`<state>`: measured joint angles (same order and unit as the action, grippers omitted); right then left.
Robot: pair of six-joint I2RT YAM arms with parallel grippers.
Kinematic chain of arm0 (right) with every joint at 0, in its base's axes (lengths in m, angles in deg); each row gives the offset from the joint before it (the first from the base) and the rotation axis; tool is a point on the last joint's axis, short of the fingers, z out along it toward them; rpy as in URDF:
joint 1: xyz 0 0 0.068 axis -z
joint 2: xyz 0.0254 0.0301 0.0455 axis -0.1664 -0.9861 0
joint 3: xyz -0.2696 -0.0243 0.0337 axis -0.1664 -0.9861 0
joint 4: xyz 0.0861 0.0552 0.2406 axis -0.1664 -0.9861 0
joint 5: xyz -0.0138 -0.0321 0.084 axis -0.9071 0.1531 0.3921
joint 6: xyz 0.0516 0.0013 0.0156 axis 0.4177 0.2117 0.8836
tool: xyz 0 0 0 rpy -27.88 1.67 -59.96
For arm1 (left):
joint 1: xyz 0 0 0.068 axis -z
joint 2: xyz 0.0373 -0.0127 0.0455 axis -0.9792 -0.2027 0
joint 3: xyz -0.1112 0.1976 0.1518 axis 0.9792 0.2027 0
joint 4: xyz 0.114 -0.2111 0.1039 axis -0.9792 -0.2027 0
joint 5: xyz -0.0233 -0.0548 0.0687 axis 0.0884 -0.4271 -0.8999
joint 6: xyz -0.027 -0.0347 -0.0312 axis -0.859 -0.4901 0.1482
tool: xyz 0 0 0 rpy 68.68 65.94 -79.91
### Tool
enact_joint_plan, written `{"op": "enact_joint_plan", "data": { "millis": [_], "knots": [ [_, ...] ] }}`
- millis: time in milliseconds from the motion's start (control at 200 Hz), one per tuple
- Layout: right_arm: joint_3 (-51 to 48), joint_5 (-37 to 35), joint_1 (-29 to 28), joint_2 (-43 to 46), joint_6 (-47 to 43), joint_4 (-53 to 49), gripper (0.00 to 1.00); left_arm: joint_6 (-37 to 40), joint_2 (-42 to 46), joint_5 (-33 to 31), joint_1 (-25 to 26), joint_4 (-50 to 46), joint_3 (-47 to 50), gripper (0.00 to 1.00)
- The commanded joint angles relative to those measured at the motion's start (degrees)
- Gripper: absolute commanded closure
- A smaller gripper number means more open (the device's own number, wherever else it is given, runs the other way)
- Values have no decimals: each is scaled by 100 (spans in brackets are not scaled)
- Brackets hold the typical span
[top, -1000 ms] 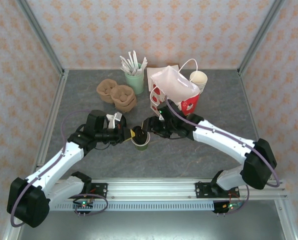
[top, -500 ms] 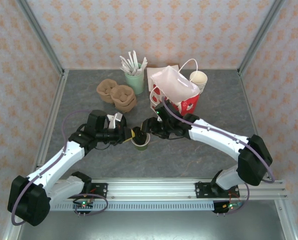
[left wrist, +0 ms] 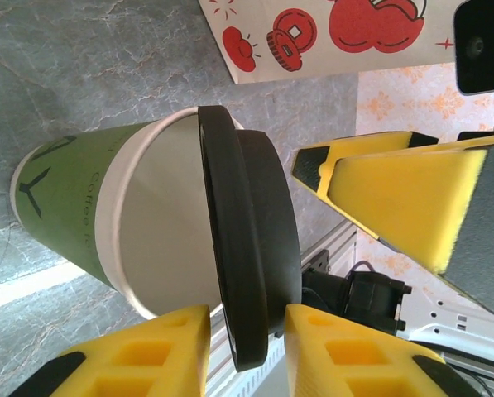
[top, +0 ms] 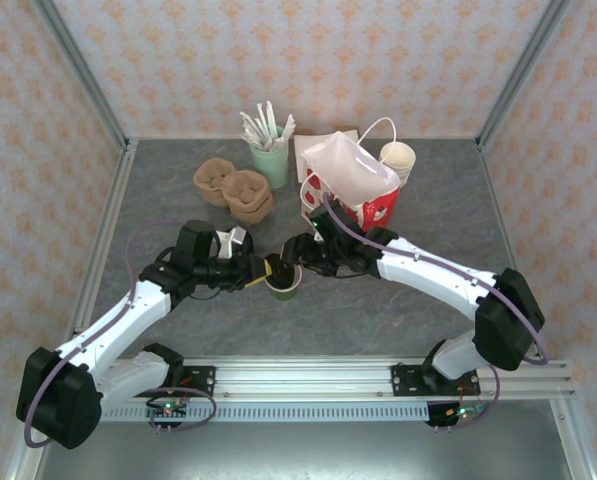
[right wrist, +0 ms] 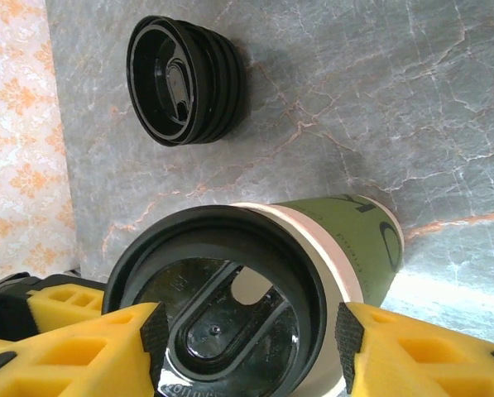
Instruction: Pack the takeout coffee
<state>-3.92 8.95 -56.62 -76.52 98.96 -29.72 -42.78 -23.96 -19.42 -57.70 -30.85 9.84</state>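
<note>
**Position of the task item.** The takeout coffee (top: 284, 284) is located on the grey desk (top: 398, 300), just below the centre of the top view, between the two arms. In the left wrist view the dark-green cup is seen with its black lid (left wrist: 247, 248) set at an angle on the rim. The cream interior is exposed at the left of the lid, so the lid is not seated all round.

**Left jaws.** A narrow opening is shown. The two yellow pads (left wrist: 139, 356) lie at the lower edge of the left wrist view, one on each side of the lid's edge. A thin gap is visible on both sides, so nothing is gripped.

**Right jaws.** In the right wrist view these are part open around the takeout coffee at rim level, one pad (right wrist: 89, 347) at each side of the lid.

**Surroundings.** The red-and-white bag (top: 363, 185) stands above and to the right of the cup in the top view. A stack of black lids (right wrist: 184, 78) lies on the desk at the upper left of the right wrist view.
</note>
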Motion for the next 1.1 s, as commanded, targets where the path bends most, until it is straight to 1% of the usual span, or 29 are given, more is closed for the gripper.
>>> {"op": "enact_joint_plan", "data": {
  "millis": [0, 90, 240, 956, 1096],
  "knots": [
    [-80, -20, 46, -42, 106, 201, 41, 169, -2, -33, -30, -235, 13, 65],
    [-111, 18, 60, -43, 135, 265, 41, 217, -2, -70, -30, -296, 11, 62],
    [-161, 63, 82, -42, 185, 336, 41, 265, 7, -132, -30, -371, -5, 61],
    [-252, 192, 134, -155, 269, 532, 41, 348, -2, -299, -30, -396, 79, 63],
    [-243, 205, 134, -166, 267, 532, 41, 318, -28, -281, -30, -305, 145, 65]
  ]
}}
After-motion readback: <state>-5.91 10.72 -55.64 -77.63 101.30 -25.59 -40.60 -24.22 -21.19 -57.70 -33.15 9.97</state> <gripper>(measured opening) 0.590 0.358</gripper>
